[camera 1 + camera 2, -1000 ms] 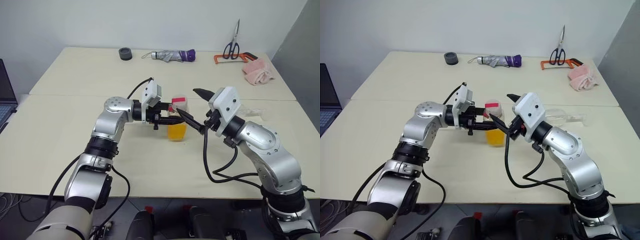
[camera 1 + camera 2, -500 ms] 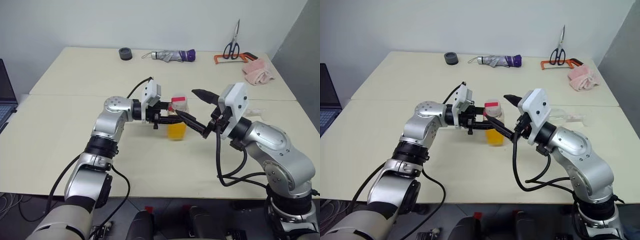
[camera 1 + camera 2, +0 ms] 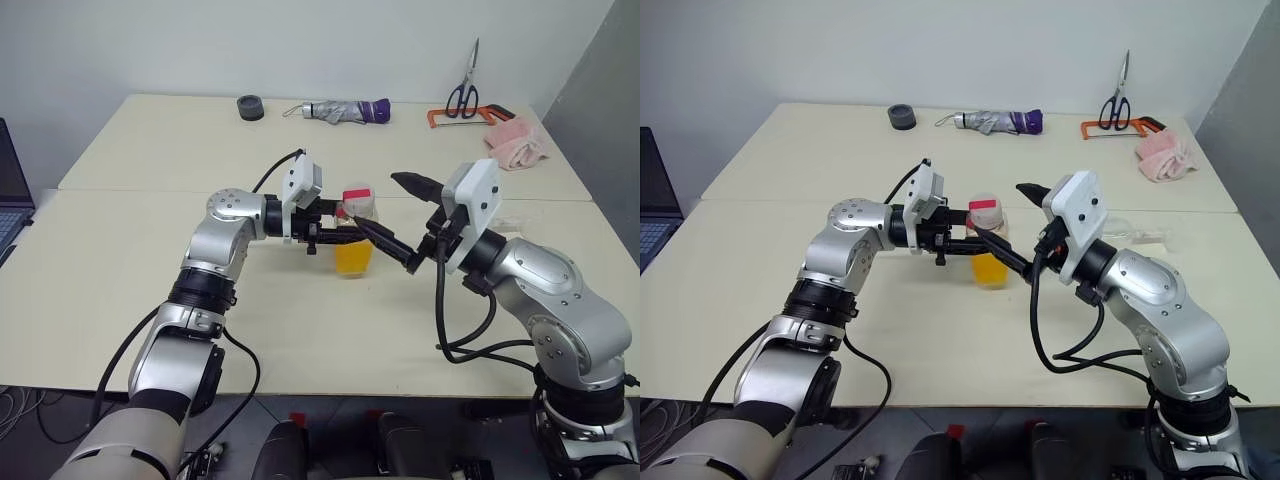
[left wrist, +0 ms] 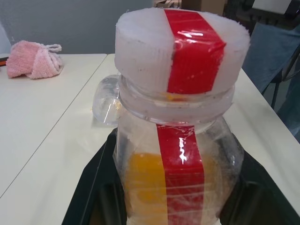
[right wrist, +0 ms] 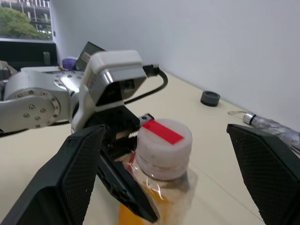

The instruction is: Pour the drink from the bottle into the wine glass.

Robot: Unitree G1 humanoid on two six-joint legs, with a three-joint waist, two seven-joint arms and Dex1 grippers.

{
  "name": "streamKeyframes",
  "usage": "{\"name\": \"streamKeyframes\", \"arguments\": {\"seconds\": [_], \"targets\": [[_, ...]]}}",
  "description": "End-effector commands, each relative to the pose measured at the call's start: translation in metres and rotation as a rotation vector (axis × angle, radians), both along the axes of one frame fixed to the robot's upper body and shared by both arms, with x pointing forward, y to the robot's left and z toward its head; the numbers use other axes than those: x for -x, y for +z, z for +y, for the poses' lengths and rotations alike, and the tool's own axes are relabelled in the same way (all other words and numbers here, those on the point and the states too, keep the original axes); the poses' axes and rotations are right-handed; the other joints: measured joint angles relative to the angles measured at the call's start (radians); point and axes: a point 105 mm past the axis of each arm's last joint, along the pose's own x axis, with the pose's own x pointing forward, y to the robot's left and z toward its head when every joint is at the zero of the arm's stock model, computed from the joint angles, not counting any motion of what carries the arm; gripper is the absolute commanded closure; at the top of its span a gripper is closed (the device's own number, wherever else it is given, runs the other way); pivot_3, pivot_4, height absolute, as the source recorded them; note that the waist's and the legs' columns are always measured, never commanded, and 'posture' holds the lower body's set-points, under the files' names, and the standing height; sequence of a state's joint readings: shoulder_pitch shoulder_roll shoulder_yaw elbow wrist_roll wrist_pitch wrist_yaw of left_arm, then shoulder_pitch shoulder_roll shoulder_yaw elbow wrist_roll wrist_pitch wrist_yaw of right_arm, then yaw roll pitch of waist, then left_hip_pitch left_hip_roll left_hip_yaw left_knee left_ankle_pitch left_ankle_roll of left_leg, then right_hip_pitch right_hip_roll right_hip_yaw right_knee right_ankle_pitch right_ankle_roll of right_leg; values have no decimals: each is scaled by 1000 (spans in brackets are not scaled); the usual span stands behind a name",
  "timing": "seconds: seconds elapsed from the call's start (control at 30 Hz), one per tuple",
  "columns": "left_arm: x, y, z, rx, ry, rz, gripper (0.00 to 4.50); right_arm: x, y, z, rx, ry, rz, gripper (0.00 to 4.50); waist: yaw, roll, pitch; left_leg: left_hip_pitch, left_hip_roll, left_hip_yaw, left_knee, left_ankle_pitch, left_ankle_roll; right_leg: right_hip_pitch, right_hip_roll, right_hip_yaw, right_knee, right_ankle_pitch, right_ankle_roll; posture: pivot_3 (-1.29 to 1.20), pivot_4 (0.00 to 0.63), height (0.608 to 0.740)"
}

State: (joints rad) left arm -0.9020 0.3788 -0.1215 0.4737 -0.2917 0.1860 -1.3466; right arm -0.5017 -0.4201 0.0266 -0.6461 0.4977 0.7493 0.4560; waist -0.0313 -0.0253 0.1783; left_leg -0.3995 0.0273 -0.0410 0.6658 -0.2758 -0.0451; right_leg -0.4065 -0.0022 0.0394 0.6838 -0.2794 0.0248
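Left eye view: the bottle (image 3: pixel 355 232) is held upright in the air over the middle of the counter (image 3: pixel 120 270), with the drink (image 3: pixel 354 259) filling its lower part. The left tool (image 3: pixel 345 232) comes at the bottle from the robot's left, fingers clamped on its body below the cap. The right tool (image 3: pixel 408 222) is on the other side of the bottle, fingers spread wide: the upper one is level with the cap and clear of it, the lower one reaches to the bottle's side, contact unclear. The wine glass (image 3: pixel 505 222) lies on its side beyond the right tool, well away from the bottle. Behind the bottle, along the far edge of the counter: black tape roll (image 3: pixel 250 107), folded umbrella (image 3: pixel 345 110), scissors (image 3: pixel 464 88), pink cloth (image 3: pixel 517 143).

Right eye view: same layout. The wine glass (image 3: pixel 1137 235) is clearer, tipped over, foot pointing away from the bottle.

Left wrist view: bottle up close, whitish cap (image 4: pixel 182 48) with a red stripe, black fingers (image 4: pixel 96 187) pressed on both flanks. Wine glass bowl just behind the bottle; pink cloth far behind it.

Right wrist view: the right tool's fingers (image 5: pixel 77 173) stand wide apart on either side of the capped bottle, neither touching the cap.
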Motion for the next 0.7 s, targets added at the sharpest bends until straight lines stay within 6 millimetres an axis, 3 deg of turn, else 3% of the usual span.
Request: {"name": "streamKeyframes", "arguments": {"seconds": [0.03,0.7], "targets": [[5,18,-2,36,-30,-70,2630,0,8,0,-27,13,4,0,0,0,0,0,0,0,0,0,0,0,0,0,0,0,0,0,150,740],[7,18,-4,31,-46,-72,2630,-15,1,16,33,55,13,0,0,0,0,0,0,0,0,0,0,0,0,0,0,0,0,0,150,740]]}}
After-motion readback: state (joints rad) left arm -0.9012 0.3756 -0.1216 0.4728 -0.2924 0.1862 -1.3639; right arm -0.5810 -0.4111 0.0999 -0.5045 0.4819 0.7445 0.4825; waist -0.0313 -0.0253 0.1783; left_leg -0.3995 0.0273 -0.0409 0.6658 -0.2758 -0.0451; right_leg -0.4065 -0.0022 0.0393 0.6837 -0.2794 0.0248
